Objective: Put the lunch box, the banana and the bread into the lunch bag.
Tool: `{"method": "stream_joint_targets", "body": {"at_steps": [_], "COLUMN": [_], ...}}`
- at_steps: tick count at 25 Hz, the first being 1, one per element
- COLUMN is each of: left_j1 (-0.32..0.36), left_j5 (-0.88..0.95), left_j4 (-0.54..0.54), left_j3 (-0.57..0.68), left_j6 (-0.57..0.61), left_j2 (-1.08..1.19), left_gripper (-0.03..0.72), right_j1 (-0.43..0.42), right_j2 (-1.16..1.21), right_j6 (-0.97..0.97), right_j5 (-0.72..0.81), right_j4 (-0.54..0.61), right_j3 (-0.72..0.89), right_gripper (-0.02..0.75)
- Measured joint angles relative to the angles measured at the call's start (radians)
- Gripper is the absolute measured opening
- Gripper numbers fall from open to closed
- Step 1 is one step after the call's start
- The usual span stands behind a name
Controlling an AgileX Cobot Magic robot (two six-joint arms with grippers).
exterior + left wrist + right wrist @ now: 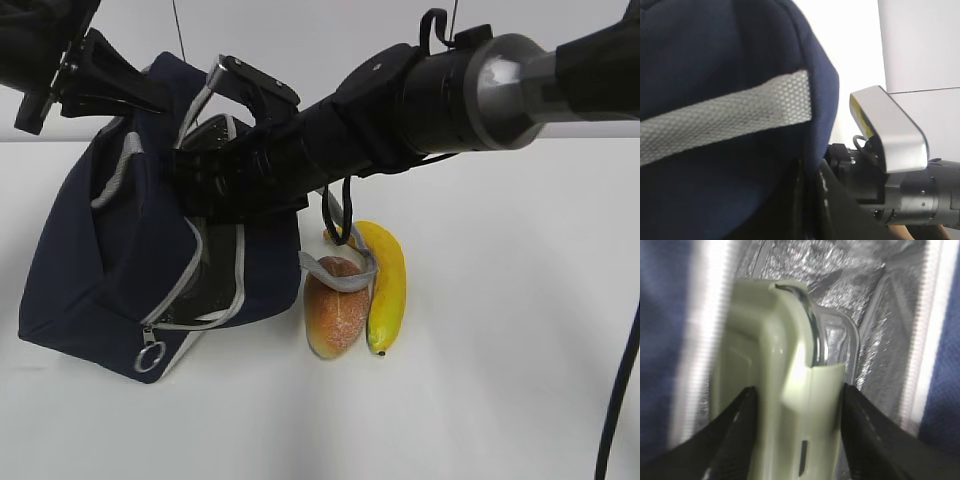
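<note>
The navy lunch bag point(90, 260) stands upright on the white table, its opening facing up. My left gripper point(150, 98) is shut on the bag's upper edge; the left wrist view shows the jaws point(812, 200) pinching navy fabric point(715, 60). My right gripper point(205, 180) reaches into the opening. In the right wrist view it point(799, 410) is shut on the sage-green lunch box point(785, 360), held on edge inside the silver foil lining point(880, 315). The bread point(335, 310) and the banana point(387, 285) lie side by side right of the bag.
A grey strap handle point(340, 270) drapes over the bread. The metal ring pull point(149, 357) hangs at the bag's lower front corner. The right arm's wrist camera point(890, 130) sits close beside the left gripper. White table stretches in front and to the right.
</note>
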Motion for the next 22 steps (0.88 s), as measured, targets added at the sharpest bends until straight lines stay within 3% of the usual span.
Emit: {"method": "stream_joint_targets", "body": {"at_steps": [6, 10, 17, 22], "left_j1": [0.0, 0.002, 0.024, 0.067], "left_j5": [-0.001, -0.001, 0.023, 0.062], "left_j4": [0.004, 0.017, 0.015, 0.048], "left_j3": [0.0, 0.0, 0.0, 0.0], "left_j6": [0.0, 0.0, 0.0, 0.0], "left_j2": [0.0, 0.0, 0.0, 0.0], "left_gripper": [-0.013, -0.013, -0.013, -0.013], "right_j1": [0.0, 0.0, -0.012, -0.079], "right_j2": [0.01, 0.007, -0.047, -0.12], "right_j6": [-0.019, -0.051, -0.058, -0.002], "right_j5": [-0.004, -0.004, 0.021, 0.174], "right_j4": [0.012, 0.005, -0.15, -0.295], "right_j3": [-0.001, -0.006, -0.019, -0.055], "right_gripper": [0.442, 0.534, 0.583, 0.586]}}
